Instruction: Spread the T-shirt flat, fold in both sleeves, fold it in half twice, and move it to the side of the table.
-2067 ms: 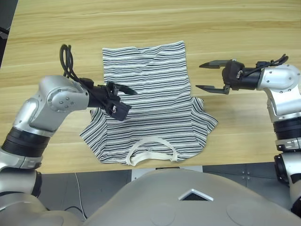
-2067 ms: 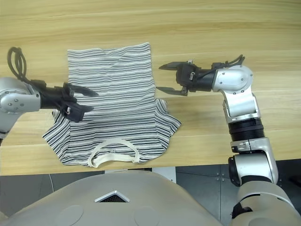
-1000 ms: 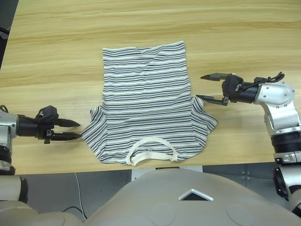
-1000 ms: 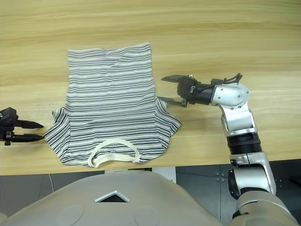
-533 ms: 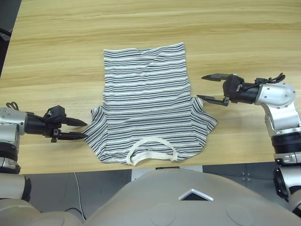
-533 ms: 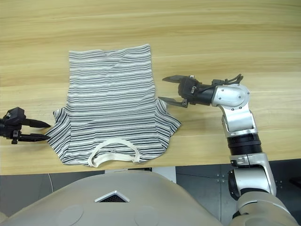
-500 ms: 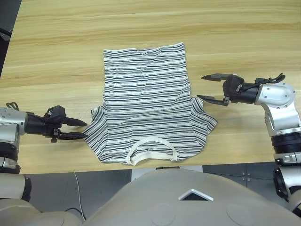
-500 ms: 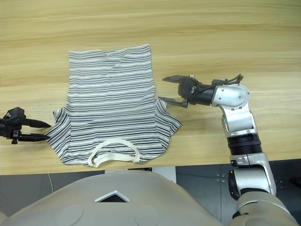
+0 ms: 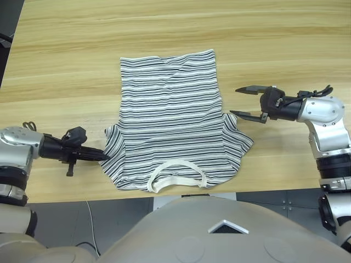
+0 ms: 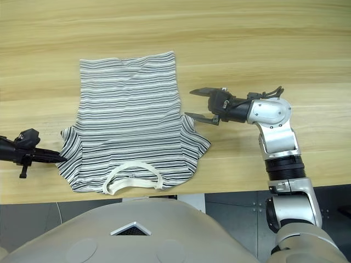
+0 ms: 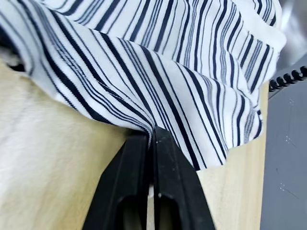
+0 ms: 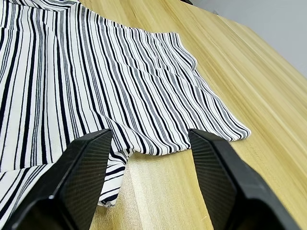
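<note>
Left gripper [image 9: 103,156] pinches T-shirt [image 9: 170,109] sleeve edge; right gripper [image 9: 235,101] gapes alongside.

Counts at the table
One T-shirt [image 9: 170,126], one wooden table [image 9: 164,27], two grippers: left gripper [image 9: 107,158], right gripper [image 9: 234,101]

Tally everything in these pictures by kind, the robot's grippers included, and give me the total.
T-shirt: 1
Grippers: 2 (left gripper, right gripper)
Table: 1
Total: 4
</note>
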Available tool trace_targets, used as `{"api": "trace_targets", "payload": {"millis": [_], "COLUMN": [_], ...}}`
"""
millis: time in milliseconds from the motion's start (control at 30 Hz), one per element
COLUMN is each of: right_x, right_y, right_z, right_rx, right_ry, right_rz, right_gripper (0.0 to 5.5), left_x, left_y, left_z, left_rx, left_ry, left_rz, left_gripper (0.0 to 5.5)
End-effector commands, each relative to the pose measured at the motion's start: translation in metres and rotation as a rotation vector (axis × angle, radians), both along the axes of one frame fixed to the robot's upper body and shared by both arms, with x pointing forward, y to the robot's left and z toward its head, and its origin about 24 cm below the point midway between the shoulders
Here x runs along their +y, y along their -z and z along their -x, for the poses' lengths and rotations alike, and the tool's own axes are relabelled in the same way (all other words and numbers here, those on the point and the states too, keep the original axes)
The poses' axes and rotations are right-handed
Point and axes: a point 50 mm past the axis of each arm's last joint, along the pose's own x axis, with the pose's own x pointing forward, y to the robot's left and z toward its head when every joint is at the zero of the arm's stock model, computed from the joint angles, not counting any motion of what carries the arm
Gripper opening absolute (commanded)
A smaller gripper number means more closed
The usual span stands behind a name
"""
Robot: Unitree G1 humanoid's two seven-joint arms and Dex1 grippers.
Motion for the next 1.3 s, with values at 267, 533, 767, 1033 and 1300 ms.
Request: {"api": "trace_targets", "payload": {"millis": [267, 533, 767, 1033, 1300], "right_x": [0.002, 0.006, 0.008, 0.014, 0.02], "right_y": [-0.001, -0.001, 0.0, 0.002, 0.005], "right_z": [-0.003, -0.005, -0.003, -0.004, -0.006], "right_rx": [-0.013, -0.012, -0.008, -0.01, -0.014], "right_ry": [0.003, -0.016, -0.021, -0.024, -0.033], "right_rz": [0.002, 0.003, 0.001, -0.013, -0.026], "right_gripper": [2.95, 2.95, 2.95, 2.95, 2.95], "left_x": [-0.001, -0.006, -0.01, -0.022, -0.042], "left_y": [0.002, -0.026, -0.038, -0.052, -0.051], "left_z": [0.002, -0.015, -0.014, -0.017, -0.044], "left_rx": [0.046, -0.06, -0.087, -0.086, -0.12], "left_ry": [-0.018, -0.059, -0.045, -0.009, 0.024], "left_rz": [-0.009, 0.091, 0.155, 0.212, 0.234], "left_gripper": [0.14, 0.14, 0.14, 0.14, 0.14]}}
